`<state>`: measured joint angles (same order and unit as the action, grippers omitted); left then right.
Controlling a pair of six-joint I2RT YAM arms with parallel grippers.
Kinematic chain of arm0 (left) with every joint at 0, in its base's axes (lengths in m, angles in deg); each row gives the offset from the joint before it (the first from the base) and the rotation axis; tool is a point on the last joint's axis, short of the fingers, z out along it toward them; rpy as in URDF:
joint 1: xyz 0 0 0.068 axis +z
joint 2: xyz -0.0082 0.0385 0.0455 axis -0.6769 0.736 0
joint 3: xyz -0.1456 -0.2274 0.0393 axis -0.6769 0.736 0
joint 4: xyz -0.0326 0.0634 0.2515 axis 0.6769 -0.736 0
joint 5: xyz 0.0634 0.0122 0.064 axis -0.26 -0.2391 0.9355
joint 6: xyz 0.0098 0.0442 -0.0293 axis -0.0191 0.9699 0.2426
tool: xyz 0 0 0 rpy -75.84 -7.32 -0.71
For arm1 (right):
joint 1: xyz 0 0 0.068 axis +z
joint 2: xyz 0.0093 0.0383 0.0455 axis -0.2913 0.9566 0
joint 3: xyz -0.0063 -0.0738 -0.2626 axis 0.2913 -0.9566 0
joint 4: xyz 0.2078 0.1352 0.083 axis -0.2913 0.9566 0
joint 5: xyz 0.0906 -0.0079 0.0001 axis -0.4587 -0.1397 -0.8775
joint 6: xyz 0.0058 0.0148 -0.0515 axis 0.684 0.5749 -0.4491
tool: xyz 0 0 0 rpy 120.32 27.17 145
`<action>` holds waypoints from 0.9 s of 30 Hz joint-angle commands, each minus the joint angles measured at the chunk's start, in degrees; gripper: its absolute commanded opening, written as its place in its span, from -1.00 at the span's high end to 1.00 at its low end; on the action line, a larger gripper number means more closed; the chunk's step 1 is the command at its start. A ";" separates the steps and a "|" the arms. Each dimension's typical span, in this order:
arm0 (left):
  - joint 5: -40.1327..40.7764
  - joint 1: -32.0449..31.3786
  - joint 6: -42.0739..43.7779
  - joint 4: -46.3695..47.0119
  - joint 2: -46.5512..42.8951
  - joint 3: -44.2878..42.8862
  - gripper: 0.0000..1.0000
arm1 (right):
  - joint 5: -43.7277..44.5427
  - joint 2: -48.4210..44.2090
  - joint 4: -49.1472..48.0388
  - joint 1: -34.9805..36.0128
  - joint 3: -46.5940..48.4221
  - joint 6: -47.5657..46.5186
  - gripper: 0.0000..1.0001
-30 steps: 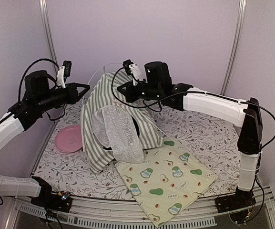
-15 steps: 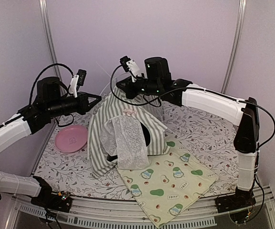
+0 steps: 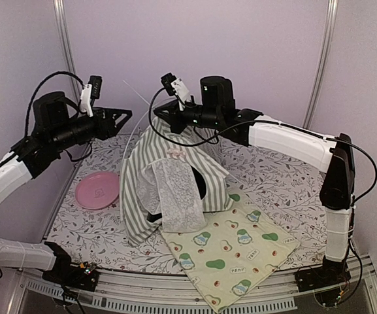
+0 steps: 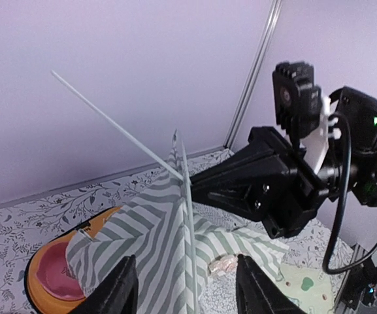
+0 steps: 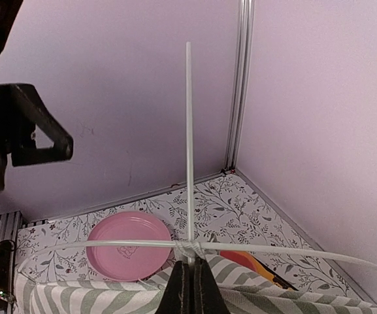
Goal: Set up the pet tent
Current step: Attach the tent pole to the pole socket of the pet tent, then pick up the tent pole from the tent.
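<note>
Top external view: pet tent [image 3: 175, 176] half-raised at mid-desk [image 3: 273, 173], striped fabric hanging from a peak, lace door toward the near edge, front hem lying on the avocado-print mat [image 3: 230, 252]. At the peak, right gripper [image 3: 164, 121] clamped tight on the poles [image 5: 188, 131] just below their tied crossing. Beside the peak, left gripper [image 3: 125, 116] with jaws apart, clasping nothing; in the left wrist view, one thin pole showing between the fingers [image 4: 119, 288], no contact apparent.

Likely step: spreading the frame to draw the fabric taut. Hold the crossing firm and upright with the right. Close the left only with a pole squarely between the fingers. Move slowly, along the pole's bend, not against it. Expect spring or slip from such thin rods. Watch the pink plate [image 3: 98, 190] and the hem on the mat for snagging.
</note>
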<state>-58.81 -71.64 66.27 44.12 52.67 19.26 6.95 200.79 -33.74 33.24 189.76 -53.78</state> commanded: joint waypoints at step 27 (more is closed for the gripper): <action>-9.63 17.07 -46.05 42.59 17.74 2.25 1.00 | 4.28 -3.00 8.14 0.70 2.89 4.78 0.07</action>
<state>-71.18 -60.12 31.98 75.39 71.27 16.49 6.82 200.93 -30.33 33.48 191.20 -52.54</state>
